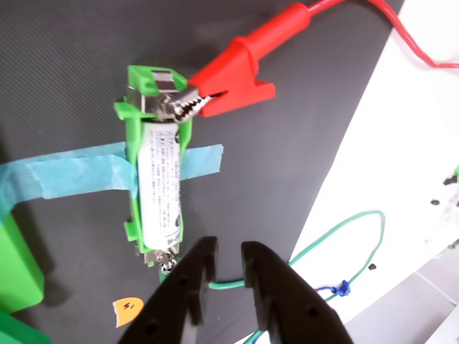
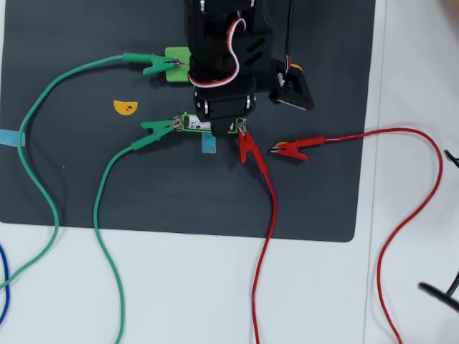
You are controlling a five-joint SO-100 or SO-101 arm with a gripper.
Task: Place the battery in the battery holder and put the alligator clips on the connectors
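in the wrist view the battery (image 1: 159, 183) lies in the green holder (image 1: 153, 161) at centre frame, taped to the dark mat (image 1: 72, 72). a red clip (image 1: 226, 84) bites the holder's upper terminal. the gripper (image 1: 228, 266) sits at bottom centre, fingers narrowly apart, holding nothing. in the overhead view a green clip (image 2: 159, 127) grips the holder's left end.
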